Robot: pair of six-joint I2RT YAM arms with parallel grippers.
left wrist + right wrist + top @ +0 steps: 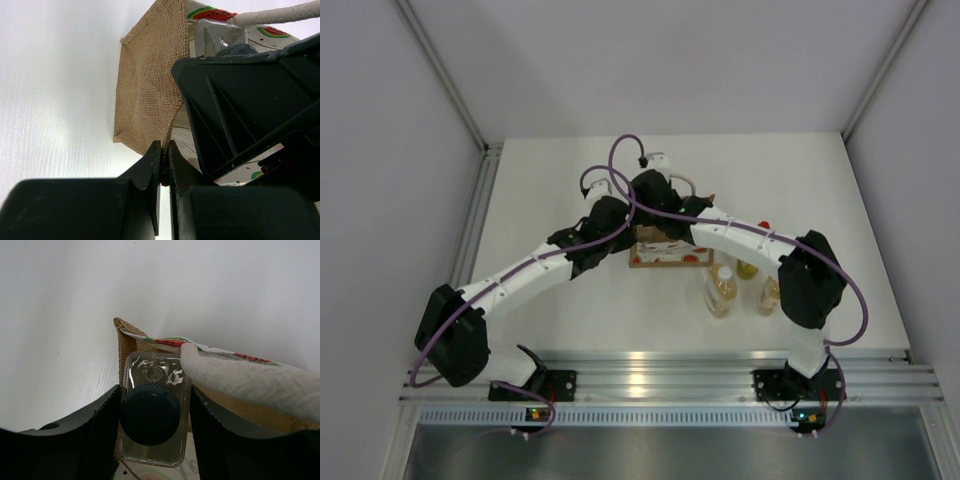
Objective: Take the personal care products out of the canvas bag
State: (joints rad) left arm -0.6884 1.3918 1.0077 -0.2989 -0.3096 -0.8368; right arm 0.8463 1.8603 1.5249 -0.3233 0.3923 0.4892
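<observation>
My right tool [155, 390] is closing on the squarish clear bottle [150, 367], one finger at each side below its dark cap [150, 414]. The bottle stands upright inside the canvas bag [125, 345], against one burlap end wall. A white rope handle [240, 380] lies across the rim just beside it.

My left tool [163, 150] is pinched shut on the top rim of the bag's side, with the woven end panel [150, 85] just beyond the fingers.

The bag sits near the middle of the bench [550, 180], under both wrists. Two clear bottles of yellow liquid [722, 290] [769, 295] stand outside it, toward the near right corner. A yellow bottle [747, 268] shows between them, partly hidden by my right arm.
</observation>
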